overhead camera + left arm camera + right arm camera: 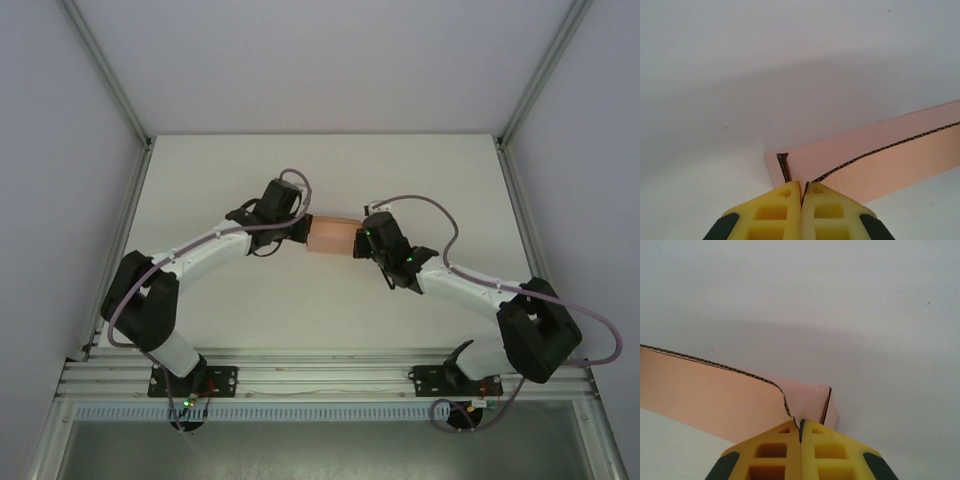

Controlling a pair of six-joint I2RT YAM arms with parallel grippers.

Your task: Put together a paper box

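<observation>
While the box (332,238) is strung between my two arms over the middle of the table (250,310), I'm reading it as a half-formed shell, not a finished carton. It's salmon card with the corrugated edge showing, a long wall running off from each pinch and a short flap bent round at each end. Left gripper (801,189) is clamped on the card's raw edge right at a corner fold. Right gripper (800,426) has the same hold at the opposite end, jaws pressed together with only the card's thickness between them. Whether the box rests on the table or hangs just clear, I can't tell. My judgement is that we're mid-fold, squaring the walls. To do this well I want both wrists moving together, so the card turns on its creases and not between them. No pulling apart, because these are thin edge pinches and the card could slip out or tear. Slow and even, corners first, watching that the end flaps tuck inside the wall and don't buckle outward.
</observation>
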